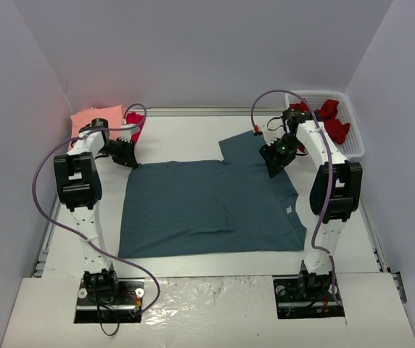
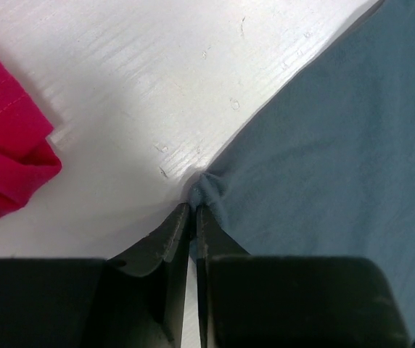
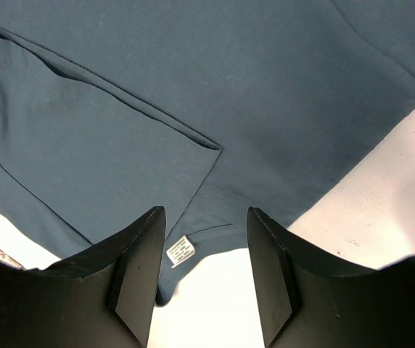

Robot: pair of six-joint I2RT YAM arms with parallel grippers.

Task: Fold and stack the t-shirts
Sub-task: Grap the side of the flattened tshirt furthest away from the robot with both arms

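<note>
**Item inspected:** slate-blue t-shirt [image 1: 207, 206], spread flat on the table [image 1: 186, 130], with one claw at each of its far margins.

**Left claw** [image 2: 193, 210]: clenched. Its fingers are drawn almost together on the shirt's edge, and a small pucker of cloth stands right at the tips. The body of the shirt runs off ahead and to the right of this claw, with bare table ahead and to the left. A crimson t-shirt [image 2: 4, 145] lies well off to its left, apart from it (no part of this grip).

**Right claw** [image 3: 206, 212]: released, with its jaws apart above the cloth and nothing between them. Just below its tips is the collar edge with a white label [image 3: 181, 251]. A folded-over flap with a stitched hem, likely a sleeve, lies ahead and to its left.

**Handling assessment:** The cloth is judged light, limp and without stiffness. It should sag from any single held point and drag into wrinkles rather than slide cleanly. It is neither fragile nor notably slippery.

**Where to take hold:**
- Hemmed or seamed edges near the corners suit best, one per claw and well apart, so the panel lifts level.
- The left pinch looks shallow, taken at the very tips, and may slip under pull.
- For the right claw, the doubled collar seam beneath it offers the thickest bite.
</note>
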